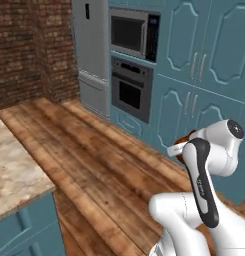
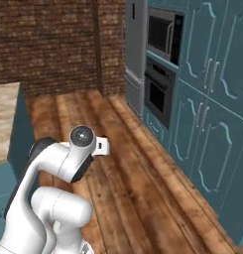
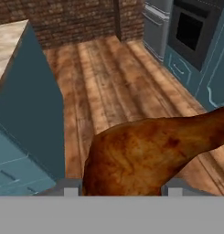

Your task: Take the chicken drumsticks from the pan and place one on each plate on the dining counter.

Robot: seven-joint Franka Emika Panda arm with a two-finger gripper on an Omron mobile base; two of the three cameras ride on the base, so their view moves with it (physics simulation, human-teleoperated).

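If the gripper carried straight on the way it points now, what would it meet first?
Probably the wooden floor: the gripper, shut on a chicken drumstick, points forward and down over open floor, the dining counter off to one side. Depth is unclear.

Worktop (image 1: pixel 16 165) with beige, brown-blotched marble top on a teal panelled base, at lower left of the left base view; same worktop corner (image 2: pixel 5 119) at left edge of the right base view and at upper left of the hand view (image 3: pixel 10 39). Plank wood floor (image 1: pixel 104 165) alongside, running to the teal cabinets.
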